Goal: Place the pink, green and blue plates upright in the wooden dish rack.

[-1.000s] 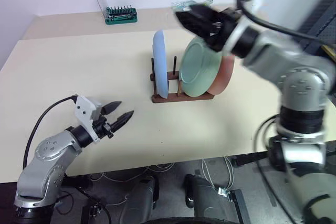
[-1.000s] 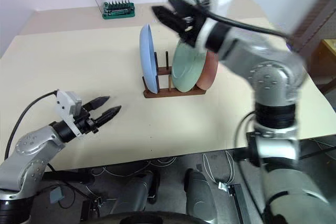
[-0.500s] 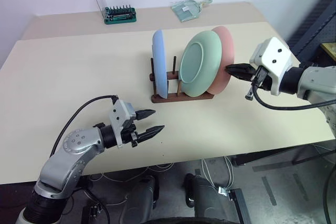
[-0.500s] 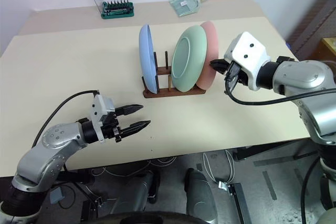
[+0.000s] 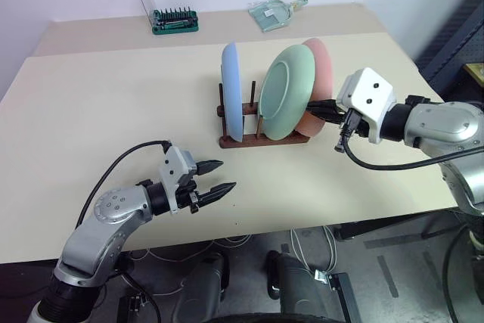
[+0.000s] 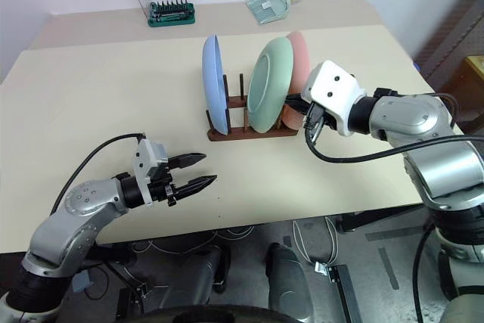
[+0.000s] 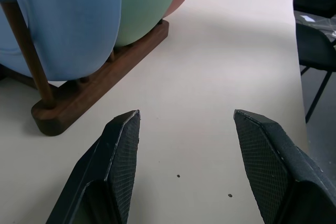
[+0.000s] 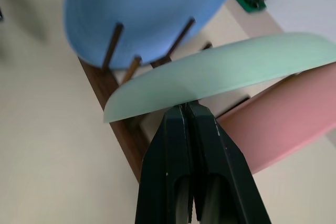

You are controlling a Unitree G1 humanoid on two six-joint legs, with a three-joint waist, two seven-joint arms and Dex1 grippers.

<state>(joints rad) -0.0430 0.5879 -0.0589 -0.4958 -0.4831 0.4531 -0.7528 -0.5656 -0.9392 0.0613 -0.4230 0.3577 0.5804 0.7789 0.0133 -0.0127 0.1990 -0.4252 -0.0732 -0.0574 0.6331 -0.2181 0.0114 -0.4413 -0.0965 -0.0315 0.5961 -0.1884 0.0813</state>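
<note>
Since a second ago the right gripper (image 5: 316, 106) has swung down beside the wooden dish rack (image 5: 261, 138), fingers pinched shut on nothing, tips by the green plate (image 5: 286, 101). Blue plate (image 5: 231, 90), green and pink plate (image 5: 320, 85) stand in the rack mid-tabletop (image 5: 113, 104); they look rigid, smooth, slippery, best gripped by rims. Left gripper (image 5: 218, 175) gapes, empty.

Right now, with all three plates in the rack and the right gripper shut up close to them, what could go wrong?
1. The shut right gripper sits at the rim of the tilted pale green plate, next to the leaning pink plate; a careless move could knock either out of the small dark wooden dish rack.
2. A push could slide the rack and upset the upright light blue plate.
</note>
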